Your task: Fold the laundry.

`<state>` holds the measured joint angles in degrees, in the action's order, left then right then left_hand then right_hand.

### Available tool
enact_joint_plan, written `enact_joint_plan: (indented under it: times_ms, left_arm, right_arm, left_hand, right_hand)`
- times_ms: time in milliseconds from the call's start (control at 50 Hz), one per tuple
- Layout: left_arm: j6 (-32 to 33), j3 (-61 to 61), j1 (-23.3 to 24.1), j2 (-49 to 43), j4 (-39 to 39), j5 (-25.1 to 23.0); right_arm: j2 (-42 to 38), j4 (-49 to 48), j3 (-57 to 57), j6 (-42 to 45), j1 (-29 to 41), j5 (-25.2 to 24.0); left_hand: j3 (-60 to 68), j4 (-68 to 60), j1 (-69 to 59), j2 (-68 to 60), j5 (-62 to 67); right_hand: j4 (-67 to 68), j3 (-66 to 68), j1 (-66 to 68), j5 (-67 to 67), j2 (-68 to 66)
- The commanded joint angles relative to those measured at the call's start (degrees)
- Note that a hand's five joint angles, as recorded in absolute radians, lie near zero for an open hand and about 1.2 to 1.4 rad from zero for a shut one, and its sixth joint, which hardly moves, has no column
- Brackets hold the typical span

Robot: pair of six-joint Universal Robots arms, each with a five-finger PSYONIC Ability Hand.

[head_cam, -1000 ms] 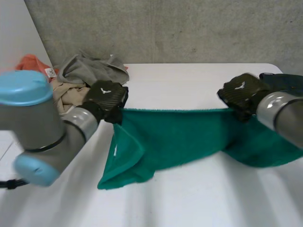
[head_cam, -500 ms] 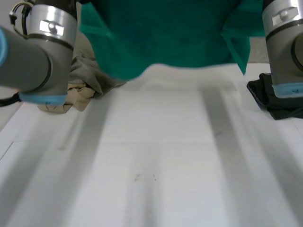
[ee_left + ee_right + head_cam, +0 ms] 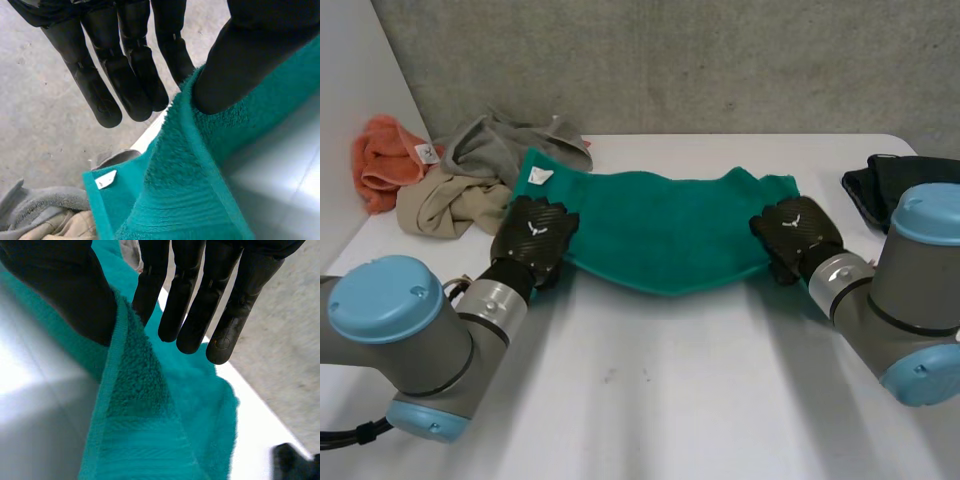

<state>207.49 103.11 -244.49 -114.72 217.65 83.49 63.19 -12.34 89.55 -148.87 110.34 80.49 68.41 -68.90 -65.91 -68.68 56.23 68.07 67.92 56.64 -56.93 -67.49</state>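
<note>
A green towel (image 3: 660, 235) lies spread across the white table (image 3: 650, 400), with a white tag (image 3: 538, 175) at its far left corner. My left hand (image 3: 535, 240) is at the towel's near left edge. In the left wrist view its thumb (image 3: 235, 65) pinches the towel's edge (image 3: 200, 190) against the straight fingers (image 3: 125, 80). My right hand (image 3: 795, 235) holds the near right edge. In the right wrist view its thumb (image 3: 65, 290) presses the towel's hem (image 3: 135, 430) against the fingers (image 3: 200, 300).
At the back left of the table lies a pile of grey cloth (image 3: 515, 145), beige cloth (image 3: 455, 205) and orange cloth (image 3: 388, 160). A black cloth (image 3: 885, 185) sits at the right edge. A grey wall runs behind the table.
Both hands swung the towel up high off the table and brought it down again. It now lies spread flat, where a second ago it hung bunched between the hands.
</note>
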Motion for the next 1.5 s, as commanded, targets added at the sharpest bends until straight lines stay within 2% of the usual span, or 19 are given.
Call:
enact_joint_plan:
  times_ms: [20, 140, 200, 300, 380, 440, 620, 720, 840, 1040, 1140, 1400, 1480, 1500]
  left_arm:
    - [-0.33, -0.81, -0.63, 1.96, -0.03, 0.45]
    - [-0.51, -0.02, -1.51, 2.93, -0.12, 0.36]
    - [-0.60, 0.25, -1.34, 2.93, -0.21, 0.36]
    - [-0.51, 0.42, -1.16, 2.66, -0.21, 0.36]
    - [-0.51, 0.25, -1.25, 2.66, -0.21, 0.27]
    - [-0.51, 0.25, -1.34, 2.84, -0.21, 0.27]
    - [-0.60, -0.10, -1.60, 3.02, -0.21, 0.27]
    - [-0.51, -0.02, -1.60, 2.84, -0.21, 0.27]
    - [-0.51, 0.33, -1.60, 2.58, -0.21, 0.27]
    - [-0.51, 0.42, -1.60, 2.58, -0.47, 0.27]
    - [-0.60, 0.42, -1.51, 2.66, -0.82, 0.36]
    - [-0.60, 0.51, -1.34, 2.66, -1.09, 0.36]
    - [-0.60, 0.51, -1.25, 2.58, -1.53, 0.36]
    - [-0.51, 0.51, -1.25, 2.58, -1.88, 0.27]
  right_arm:
    - [-1.40, -0.14, -0.26, -16.17, -4.25, -0.95]
    - [4.13, 3.71, 1.32, -26.81, -9.35, -1.22]
    - [5.54, 9.42, 1.85, -29.72, -12.69, -3.50]
    - [5.45, 16.55, 3.52, -25.61, -15.85, -8.94]
    - [5.28, 16.12, 6.59, -19.28, -18.40, -10.97]
    - [5.10, 14.72, 8.00, -17.86, -18.58, -11.24]
    - [3.00, 7.25, 9.76, -14.53, -18.50, -10.01]
    - [1.68, 6.63, 9.76, -11.71, -18.50, -9.66]
    - [0.63, 6.45, 9.76, -4.87, -18.67, -8.86]
    - [-2.28, 3.73, 8.36, -3.00, -18.58, -8.51]
    - [-3.42, 2.23, 7.48, -3.00, -18.58, -8.51]
    - [-5.70, 1.53, 5.11, -2.92, -18.58, -8.51]
    - [-6.50, 1.53, 3.79, -3.00, -18.58, -8.60]
    - [-6.59, 1.53, 3.27, -3.00, -18.50, -8.60]
  left_hand:
    - [11.59, -11.10, -14.09, -11.32, 13.77]
    - [11.59, -11.10, -14.09, -11.32, 13.77]
    - [11.59, -11.10, -14.09, -11.32, 13.77]
    - [11.59, -11.10, -14.09, -11.32, 13.77]
    - [11.59, -11.10, -14.09, -11.32, 13.77]
    - [11.59, -11.10, -14.09, -11.32, 13.77]
    - [11.59, -11.10, -14.09, -11.32, 13.77]
    - [11.59, -11.10, -14.09, -11.32, 13.77]
    - [11.59, -11.10, -14.09, -11.32, 13.77]
    - [11.59, -11.10, -14.09, -11.32, 13.77]
    - [11.59, -11.10, -14.09, -11.32, 13.77]
    - [11.59, -11.10, -14.09, -11.32, 13.77]
    - [11.59, -11.10, -14.09, -11.32, 13.77]
    - [11.59, -11.10, -14.09, -11.32, 13.77]
  right_hand:
    - [-58.07, -57.92, -46.64, 56.93, 57.49]
    - [-58.07, -57.92, -46.64, 56.93, 57.49]
    - [-58.07, -57.92, -46.64, 56.93, 57.49]
    - [-56.98, -56.83, -45.55, 55.84, 56.40]
    - [-51.77, -51.62, -40.34, 50.63, 51.19]
    - [-51.76, -51.61, -40.33, 50.62, 51.18]
    - [-50.59, -50.44, -39.15, 49.45, 50.01]
    - [-42.18, -42.03, -30.75, 41.04, 41.60]
    - [-41.50, -41.35, -30.07, 40.36, 40.92]
    - [-38.81, -38.67, -27.38, 37.68, 38.24]
    - [-27.06, -26.91, -15.63, 25.92, 26.48]
    - [-19.47, -19.32, -8.04, 18.33, 18.89]
    - [-10.58, -10.43, 0.85, 9.44, 10.00]
    - [-1.06, -0.91, 10.38, -0.08, 0.48]
